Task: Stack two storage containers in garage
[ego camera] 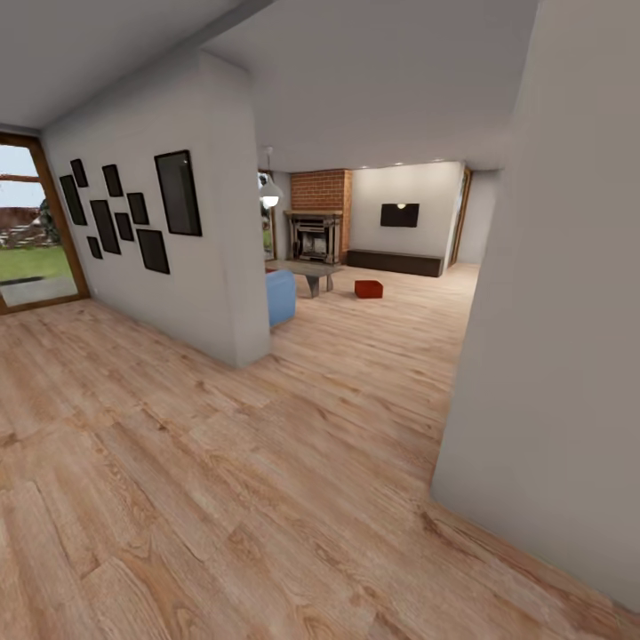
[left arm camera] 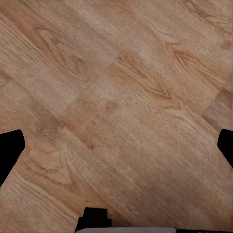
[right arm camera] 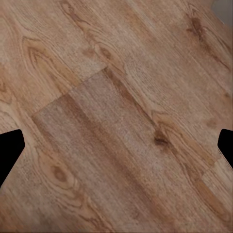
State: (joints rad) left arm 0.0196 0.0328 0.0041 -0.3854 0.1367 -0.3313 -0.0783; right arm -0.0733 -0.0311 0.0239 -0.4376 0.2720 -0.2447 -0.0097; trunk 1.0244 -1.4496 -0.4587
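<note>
Beyond two wall corners lies a storage container [ego camera: 368, 288] — both end effectors [left arm camera: 116, 145] [right arm camera: 116, 145] spread wide, empty.

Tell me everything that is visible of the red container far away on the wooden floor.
The storage container is a small, plain, dark orange-red box, apparently rectangular. It sits level on the light wood plank floor of the living room, near the grey low table. Nothing visibly touches it except the floor. At this distance its open top and contents cannot be judged.

Light wood plank floor [ego camera: 267, 498] carries one orange-red storage container [ego camera: 368, 289] far off.
</note>
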